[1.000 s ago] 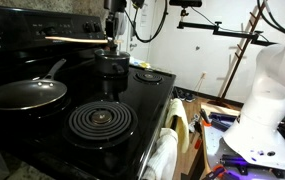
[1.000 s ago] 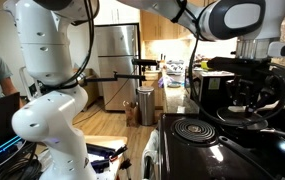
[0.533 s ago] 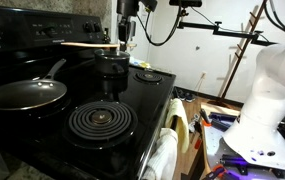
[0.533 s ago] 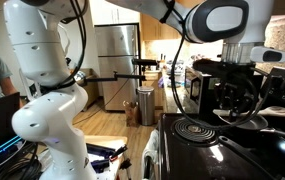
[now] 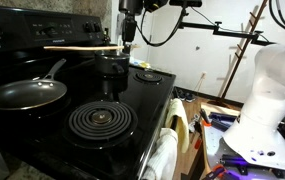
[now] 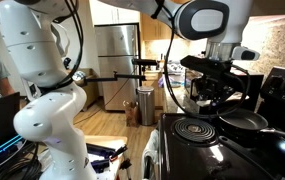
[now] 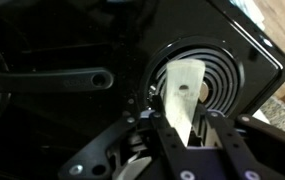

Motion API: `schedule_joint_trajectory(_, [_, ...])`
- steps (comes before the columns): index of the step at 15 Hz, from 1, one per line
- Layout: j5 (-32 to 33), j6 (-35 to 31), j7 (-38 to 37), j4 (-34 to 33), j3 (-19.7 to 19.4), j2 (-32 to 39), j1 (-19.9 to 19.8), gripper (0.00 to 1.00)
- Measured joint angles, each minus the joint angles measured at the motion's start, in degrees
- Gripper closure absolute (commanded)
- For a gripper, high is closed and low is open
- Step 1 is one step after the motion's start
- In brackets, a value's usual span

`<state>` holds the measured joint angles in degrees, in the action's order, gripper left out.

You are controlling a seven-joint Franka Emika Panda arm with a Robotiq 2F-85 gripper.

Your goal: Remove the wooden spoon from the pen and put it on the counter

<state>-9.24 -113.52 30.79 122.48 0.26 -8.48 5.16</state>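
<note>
The wooden spoon (image 5: 77,46) hangs level in the air above the back of the black stove, higher than the pan. My gripper (image 5: 125,42) is shut on one end of it. In the wrist view the spoon's pale flat end with a hole (image 7: 185,95) sits clamped between my fingers (image 7: 182,125). The black frying pan (image 5: 22,95) sits empty on a back burner, its metal handle (image 5: 54,68) pointing back. The pan also shows in the other exterior view (image 6: 244,120), to the right of my gripper (image 6: 210,92). A saucepan handle shows in the wrist view (image 7: 52,80).
A black spiral coil burner (image 5: 100,120) lies in front of my gripper; it also shows in the wrist view (image 7: 217,70). A white towel (image 5: 167,150) hangs on the oven door. The white robot base (image 5: 267,100) stands beside the stove. Speckled counter (image 5: 17,172) borders the stove.
My gripper has carried the spoon sideways, away from the pan and toward the coil burner side, and the spoon stays level in my grip.
</note>
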Motion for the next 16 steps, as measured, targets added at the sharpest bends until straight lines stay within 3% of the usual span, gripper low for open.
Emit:
schedule_joint_trajectory(1, [-0.6,1.2,2.0,0.0,0.1,-0.3,0.6,0.91])
schedule_joint_trajectory(2, [-1.3,2.0,3.6,0.1,0.2,-0.5,1.0,0.71])
schedule_joint_trajectory(5, [-2.6,3.4,5.8,0.1,0.2,-0.7,1.3,0.71])
schedule_joint_trajectory(6, [-2.6,3.4,5.9,0.1,0.1,-0.7,1.3,0.91])
schedule_joint_trajectory(10, [-2.5,3.5,6.4,0.0,0.3,-0.6,1.3,0.91])
schedule_joint_trajectory(16, [-1.8,5.7,16.5,-0.1,3.2,0.9,4.0,0.91])
